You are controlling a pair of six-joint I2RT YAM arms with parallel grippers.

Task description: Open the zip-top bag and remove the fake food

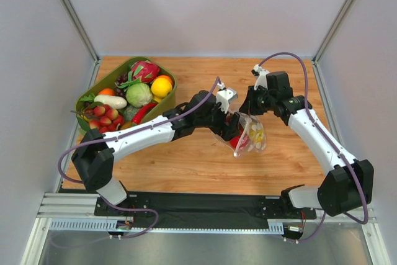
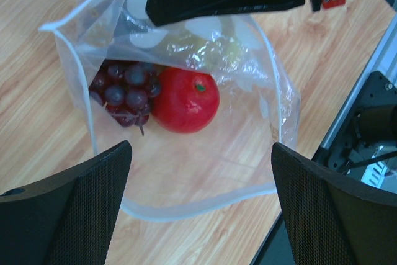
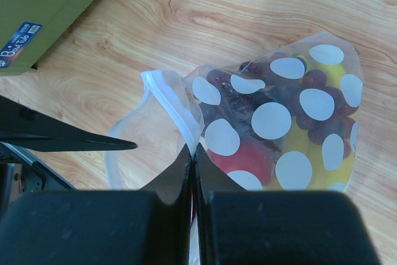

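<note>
The zip-top bag [image 1: 253, 136], clear with white dots, hangs off the table in the middle with its mouth pulled open. My right gripper [image 3: 193, 148] is shut on the bag's upper zip rim [image 3: 170, 100] and holds it up. My left gripper [image 2: 201, 209] is open at the mouth, with nothing between its fingers [image 2: 68, 209]; the lower rim [image 2: 186, 210] runs across the gap. Inside lies the fake food: a red round fruit [image 2: 186, 99], a dark grape bunch [image 2: 124, 94] and a yellow piece [image 3: 338, 74]. From above, the left gripper [image 1: 234, 133] sits left of the bag and the right gripper [image 1: 249, 111] above it.
An olive-green bin [image 1: 99, 85] full of toy produce stands at the back left. Its corner [image 3: 49, 4] shows in the right wrist view. The black base strip and metal rail [image 2: 372, 97] run along the table's near edge. Grey walls close in the sides and back.
</note>
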